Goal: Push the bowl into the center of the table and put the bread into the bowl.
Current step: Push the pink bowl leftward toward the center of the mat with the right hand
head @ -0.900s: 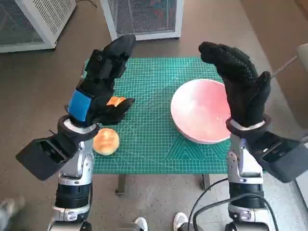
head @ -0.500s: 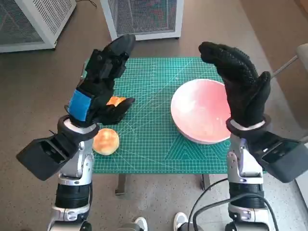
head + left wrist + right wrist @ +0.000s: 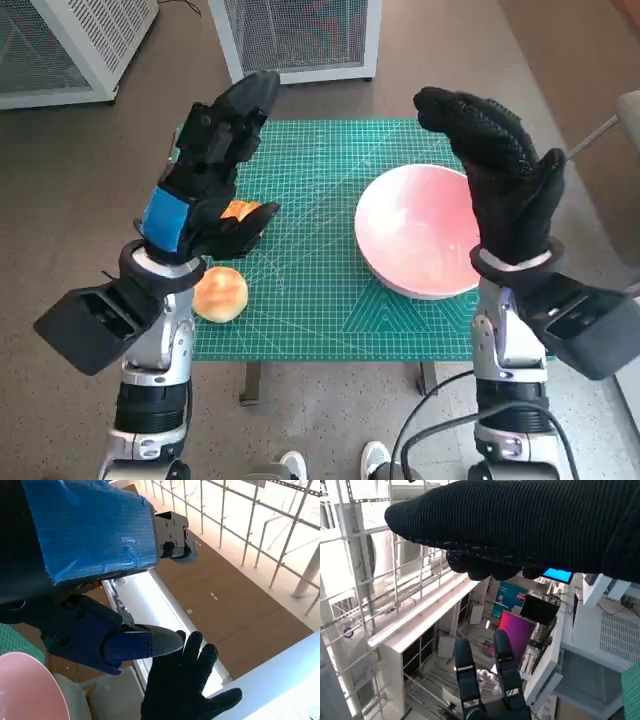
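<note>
Left hand (image 3: pixel 205 180): raised above the left part of the tabletop, blue-taped back toward the head camera, fingers spread and pointing away from the robot, thumb out toward the middle; it holds nothing.
Bread (image 3: pixel 220 293): a round pale bun lying on the green mat (image 3: pixel 300 250) near the front left corner of the tabletop, just beside the left wrist, touched by neither hand.
Orange item (image 3: pixel 238 210): a small orange shape on the mat behind the bun, mostly hidden under the left hand; possibly a second piece of food, though too little of it shows to be sure.
Bowl (image 3: pixel 415 230): a wide pink bowl, nothing inside it, standing on the right part of the tabletop, its rim close to the right edge and off the middle; well apart from the bun.
Right hand (image 3: pixel 500 185): in its black knitted glove, upright over the bowl's right rim, fingers apart and slightly curved, gripping nothing; whether the glove touches the rim cannot be told from the head view.
Behind the table: two white mesh-sided cabinets (image 3: pixel 300 35) on the brown floor.
</note>
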`<state>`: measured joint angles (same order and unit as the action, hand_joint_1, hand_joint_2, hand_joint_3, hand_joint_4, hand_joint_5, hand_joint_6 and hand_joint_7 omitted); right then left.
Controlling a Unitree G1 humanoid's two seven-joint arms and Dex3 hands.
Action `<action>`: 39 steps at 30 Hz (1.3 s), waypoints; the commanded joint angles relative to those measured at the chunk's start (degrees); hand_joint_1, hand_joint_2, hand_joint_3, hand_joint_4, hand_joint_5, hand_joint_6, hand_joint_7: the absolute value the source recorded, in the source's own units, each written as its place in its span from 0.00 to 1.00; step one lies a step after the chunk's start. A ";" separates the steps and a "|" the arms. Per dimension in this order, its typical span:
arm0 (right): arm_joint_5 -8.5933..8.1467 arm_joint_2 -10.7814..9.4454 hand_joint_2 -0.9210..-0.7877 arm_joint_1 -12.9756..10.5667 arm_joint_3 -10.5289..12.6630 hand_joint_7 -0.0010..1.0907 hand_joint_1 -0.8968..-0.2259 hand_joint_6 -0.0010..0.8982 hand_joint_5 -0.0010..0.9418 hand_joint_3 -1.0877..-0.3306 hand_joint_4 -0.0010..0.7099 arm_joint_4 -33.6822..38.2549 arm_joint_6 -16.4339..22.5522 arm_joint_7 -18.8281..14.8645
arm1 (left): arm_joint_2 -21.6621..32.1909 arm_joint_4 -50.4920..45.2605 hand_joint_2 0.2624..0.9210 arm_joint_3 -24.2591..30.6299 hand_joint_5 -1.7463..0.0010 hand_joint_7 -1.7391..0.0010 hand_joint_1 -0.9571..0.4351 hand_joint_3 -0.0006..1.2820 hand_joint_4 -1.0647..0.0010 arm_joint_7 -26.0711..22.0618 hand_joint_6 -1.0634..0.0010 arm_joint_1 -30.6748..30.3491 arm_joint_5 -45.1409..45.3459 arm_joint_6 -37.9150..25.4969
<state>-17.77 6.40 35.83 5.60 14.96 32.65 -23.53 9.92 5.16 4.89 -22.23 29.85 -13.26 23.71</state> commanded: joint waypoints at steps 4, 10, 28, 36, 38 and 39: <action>0.13 0.24 0.00 -1.48 0.08 0.58 0.59 0.03 0.00 0.86 0.38 -0.13 -0.77 -0.36 | 0.09 -0.51 1.00 -0.07 0.99 0.69 0.31 0.32 0.87 0.20 1.00 -1.28 0.41 0.73; -0.23 1.38 0.00 -1.55 1.45 0.58 0.59 0.04 0.00 0.87 0.38 1.56 0.35 -0.88 | 0.07 -0.50 1.00 -0.12 0.99 0.70 0.32 0.32 0.87 0.41 1.00 -1.36 0.65 0.65; 5.35 9.24 0.00 7.53 11.07 0.49 0.59 0.03 0.00 0.72 0.32 38.97 11.92 8.60 | 0.04 0.88 1.00 -0.08 1.00 0.70 0.31 0.31 0.88 0.69 1.00 -1.38 1.35 1.91; 6.79 12.36 0.00 9.57 13.01 0.48 0.62 0.02 0.00 0.65 0.31 50.88 9.29 15.35 | -0.17 0.57 1.00 -0.05 1.00 0.70 0.31 0.32 0.88 0.95 1.00 -1.48 1.44 1.83; 7.05 12.61 0.00 9.40 13.50 0.48 0.64 0.02 0.00 0.63 0.31 53.14 7.62 17.75 | -0.15 0.71 1.00 0.04 1.00 0.70 0.31 0.32 0.88 0.93 1.00 -1.54 1.40 1.98; 7.07 12.61 0.00 9.35 13.72 0.48 0.65 0.02 0.00 0.63 0.30 53.92 7.01 18.56 | -0.14 0.81 1.00 0.07 1.00 0.70 0.31 0.32 0.88 0.92 1.00 -1.53 1.37 2.04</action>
<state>-11.04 18.80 45.92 18.37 65.15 42.57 -8.08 9.83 5.82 4.90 -21.66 28.91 -12.01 25.05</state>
